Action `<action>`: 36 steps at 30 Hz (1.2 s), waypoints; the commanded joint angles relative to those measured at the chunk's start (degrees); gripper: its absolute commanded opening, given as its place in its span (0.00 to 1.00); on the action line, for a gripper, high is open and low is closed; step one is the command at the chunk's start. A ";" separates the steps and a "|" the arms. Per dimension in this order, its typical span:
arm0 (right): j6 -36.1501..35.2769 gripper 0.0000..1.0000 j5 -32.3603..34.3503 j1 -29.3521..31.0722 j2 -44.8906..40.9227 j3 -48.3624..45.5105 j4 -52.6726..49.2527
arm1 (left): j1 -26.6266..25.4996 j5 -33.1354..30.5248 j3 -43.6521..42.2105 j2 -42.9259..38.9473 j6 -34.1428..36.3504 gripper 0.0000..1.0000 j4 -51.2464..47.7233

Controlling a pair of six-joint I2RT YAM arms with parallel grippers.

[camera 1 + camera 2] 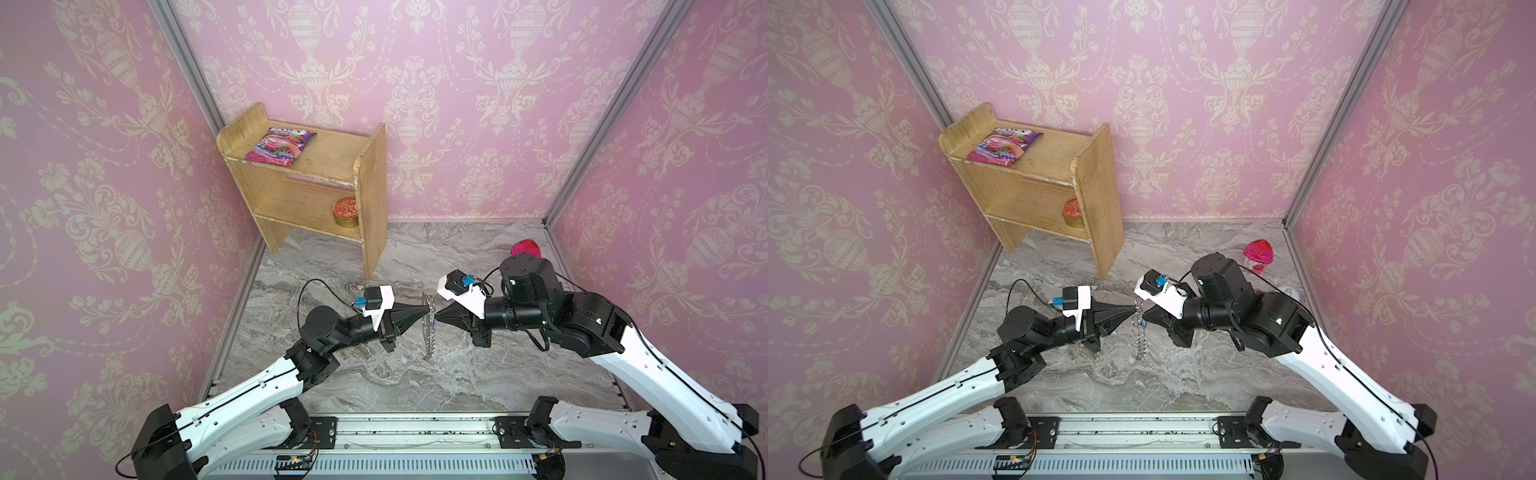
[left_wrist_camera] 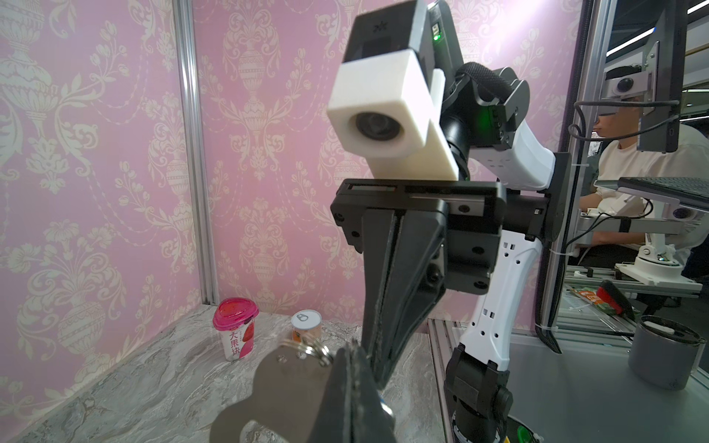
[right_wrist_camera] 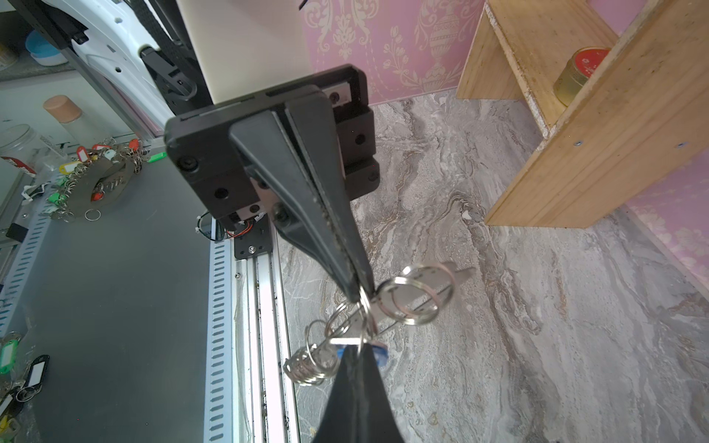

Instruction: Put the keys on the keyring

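Metal on metal, so this bit's fiddly: the left gripper [image 1: 427, 309] is pinched tight on the keyring [image 1: 429, 336], holding it edge-on in the air over the marble table [image 1: 415, 386]. The right gripper [image 1: 436, 321] is clamped on the keys [image 3: 380, 354], blue tag right up against the plate's rings [image 3: 414, 295]. Imo the risk is that thin ring slipping out of the pinch, or a sideways push twisting the plate so everything drops.

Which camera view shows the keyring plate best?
The left wrist view: the keyring shows its flat face and part of its handle slot, close up. The right wrist view shows mostly its rings, the plate nearly edge-on. Both top views show only a thin strip.
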 commanded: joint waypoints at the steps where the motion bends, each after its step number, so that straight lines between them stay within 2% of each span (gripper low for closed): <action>1: 0.31 0.00 -2.68 0.17 -0.20 -0.55 0.73 | -0.33 -1.65 -0.41 -0.57 -1.03 0.00 2.66; 11: 0.50 0.00 -5.12 2.48 0.53 -2.19 1.51 | -0.35 -3.72 -1.03 0.44 -1.55 0.00 6.30; 21: 0.93 0.00 -5.49 3.99 1.93 -2.75 3.98 | -0.35 -3.20 -1.38 1.30 -2.56 0.00 7.70; 26: 0.96 0.24 -3.48 4.01 0.69 -2.92 3.06 | -0.34 -2.89 -2.05 0.55 -2.55 0.00 7.47; 32: 0.87 0.33 0.31 3.65 -2.00 -2.31 0.58 | -0.33 -2.41 -2.72 -0.39 -2.47 0.00 7.51; 36: 1.28 0.35 0.63 1.92 -4.13 -2.48 0.87 | -0.40 -2.27 -3.03 -0.70 -2.56 0.00 7.89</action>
